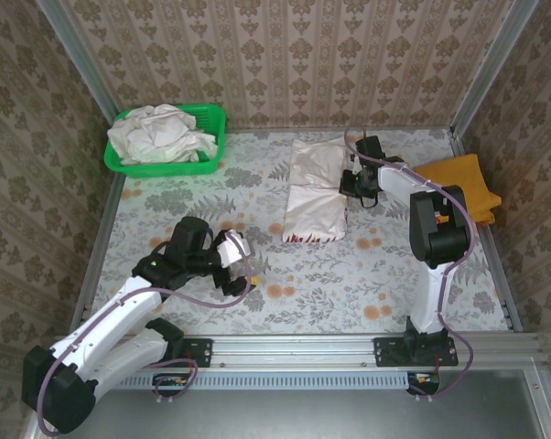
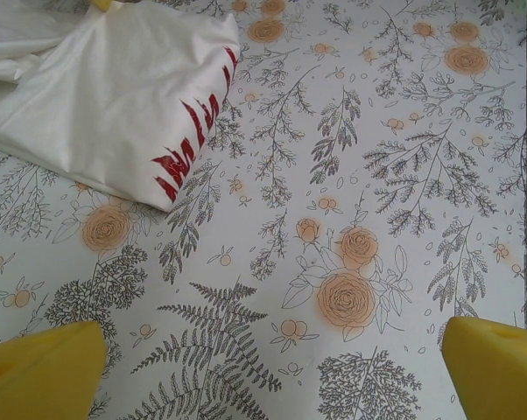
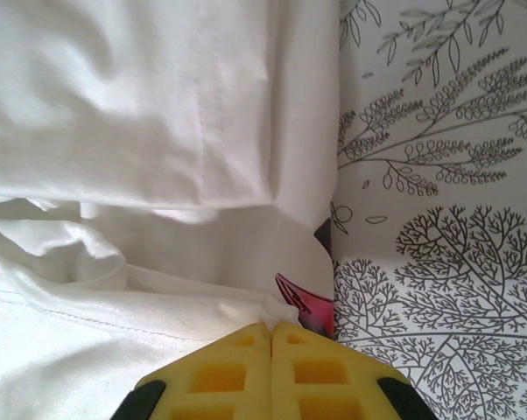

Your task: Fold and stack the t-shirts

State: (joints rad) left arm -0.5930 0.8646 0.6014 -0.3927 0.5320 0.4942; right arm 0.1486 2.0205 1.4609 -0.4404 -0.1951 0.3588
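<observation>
Right claw point(image 3: 270, 327) is pressed together at the printed t-shirt point(image 3: 141, 114) edge. Left claw point(image 2: 270, 367) is spread over the bench point(image 2: 377, 175). Red print point(image 2: 189, 140) is unreadable.

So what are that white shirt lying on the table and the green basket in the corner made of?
The white shirt looks like soft, matte cloth, probably a cotton knit: it creases, drapes in folds and shows a stitched seam up close. The green basket looks like moulded plastic with a slight sheen: stiff upright walls pierced by a slotted lattice.
</observation>
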